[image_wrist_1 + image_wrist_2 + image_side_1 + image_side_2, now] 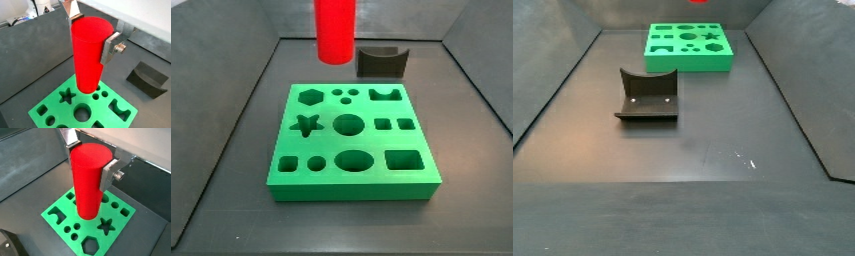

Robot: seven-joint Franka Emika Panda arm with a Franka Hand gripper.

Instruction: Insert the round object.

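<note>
Your tool sits high over the desk, its flat silver fingers closed on the tall, smooth, bright red cylinder near its flat round top; both wrist views show a plate pressed to each side, so the jaws stand as wide as the cylinder itself. The red cylinder hangs upright, clear of everything below.

Under it lies the bright green plastic board, cut with holes: a star, a hexagon, several circles of differing size, squares, and a notched shape. In both wrist views the cylinder's lower end shows over the board's middle region, hiding part of it; you cannot tell from them which hole it lines up with.

In a side view only the cylinder's lower part shows, at the board's 12 o'clock, raised above the far edge. The tool itself is out of frame there.

The dark grey block with a curved notch rests on the desk just beyond the board's far edge at about 1 o'clock, apart from the board.
</note>
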